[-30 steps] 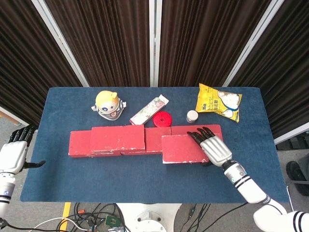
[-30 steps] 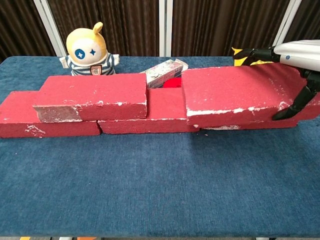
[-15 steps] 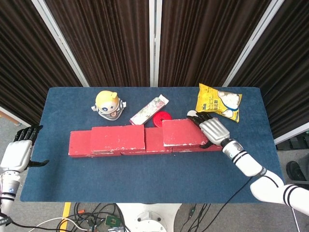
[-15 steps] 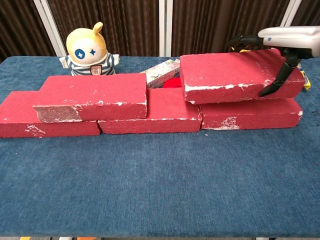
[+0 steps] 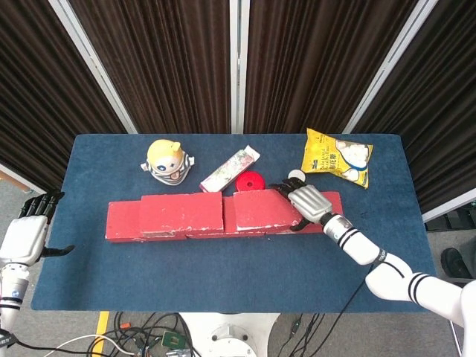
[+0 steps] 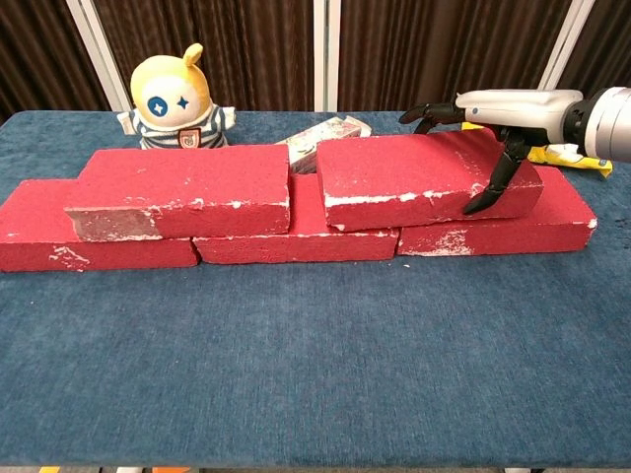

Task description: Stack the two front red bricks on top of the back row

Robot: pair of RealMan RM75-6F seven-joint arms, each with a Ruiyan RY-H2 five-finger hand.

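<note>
Three red bricks form the back row [image 6: 296, 241] across the blue table. One red brick [image 5: 182, 212] [image 6: 187, 187] lies on top of the row at the left. A second red brick [image 5: 260, 210] [image 6: 414, 177] sits on the row just right of it, with a narrow gap between them. My right hand [image 5: 306, 202] [image 6: 503, 108] grips this brick's right end, fingers over the back edge and thumb on the front face. My left hand [image 5: 26, 238] hangs off the table's left edge, fingers apart, holding nothing; only the head view shows it.
Behind the bricks stand a yellow toy figure [image 5: 167, 160] [image 6: 177, 99], a pink box [image 5: 230, 169], a red round lid [image 5: 251, 182] and a small white jar [image 5: 296, 176]. A yellow snack bag [image 5: 336, 158] lies at the back right.
My right hand carried the second brick from the front back and to the left, onto the back row beside the first stacked brick. The left hand barely moved.
</note>
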